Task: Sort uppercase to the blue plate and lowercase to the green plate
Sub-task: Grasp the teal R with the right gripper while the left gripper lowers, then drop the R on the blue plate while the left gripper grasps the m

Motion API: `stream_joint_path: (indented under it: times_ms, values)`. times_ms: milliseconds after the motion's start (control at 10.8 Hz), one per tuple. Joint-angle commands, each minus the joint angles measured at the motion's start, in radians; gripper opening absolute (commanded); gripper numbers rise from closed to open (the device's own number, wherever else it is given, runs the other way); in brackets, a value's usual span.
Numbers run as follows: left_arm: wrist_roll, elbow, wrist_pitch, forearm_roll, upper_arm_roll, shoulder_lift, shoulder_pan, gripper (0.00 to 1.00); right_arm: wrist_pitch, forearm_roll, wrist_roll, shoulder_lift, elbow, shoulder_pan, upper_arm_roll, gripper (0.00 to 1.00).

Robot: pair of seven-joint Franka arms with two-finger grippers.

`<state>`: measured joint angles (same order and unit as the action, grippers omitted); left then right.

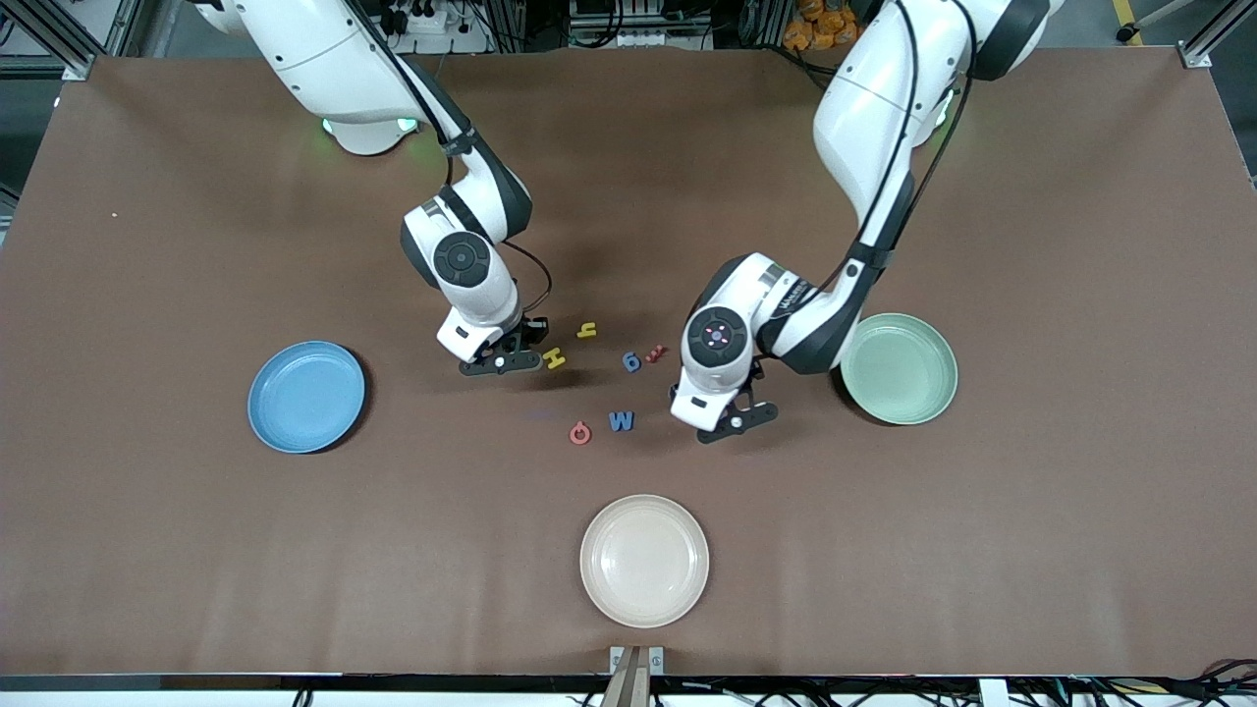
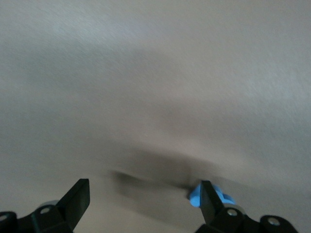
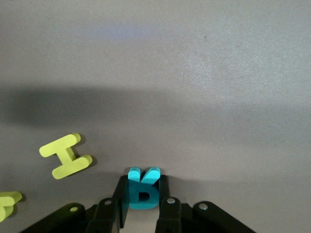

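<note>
Right gripper (image 3: 141,213) clamps teal R (image 3: 142,190); left gripper (image 2: 146,206) spread, blue piece (image 2: 195,195) apparently touching finger.

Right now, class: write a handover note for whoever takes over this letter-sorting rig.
Right gripper: jaws shut on the teal R, beside the yellow H.
Left gripper: jaws open, blue W by one of them.
On the table between the plates: small h, blue g, red m, blue W, red Q.
Done: no letter on the blue plate or green plate.
Left: all seven letters.
</note>
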<state>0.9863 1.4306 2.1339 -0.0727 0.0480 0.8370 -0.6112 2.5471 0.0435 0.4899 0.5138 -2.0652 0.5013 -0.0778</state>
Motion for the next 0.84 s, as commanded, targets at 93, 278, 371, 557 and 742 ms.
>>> stream_joint_path:
  times_ms: [93,278,371,557,742]
  values:
    - [-0.003,-0.03,-0.006,-0.027,-0.014,-0.002,-0.051,1.0,-0.004,0.016,0.041,-0.026,-0.01,-0.026,-0.002,0.0]
    - [-0.008,-0.03,-0.006,-0.027,-0.014,0.004,-0.076,1.0,-0.039,0.016,0.049,-0.061,-0.01,-0.091,-0.002,0.0]
    - [-0.014,-0.03,-0.006,-0.027,-0.014,0.007,-0.087,1.0,-0.075,0.018,0.033,-0.081,-0.003,-0.139,-0.002,0.0]
    - [-0.078,-0.029,-0.002,-0.027,-0.013,0.007,-0.087,1.0,-0.097,0.025,-0.01,-0.093,0.007,-0.226,0.0,0.0]
    - [-0.167,-0.027,0.008,-0.029,-0.016,0.002,-0.075,1.0,-0.122,0.094,-0.063,-0.106,0.013,-0.341,0.001,0.0]
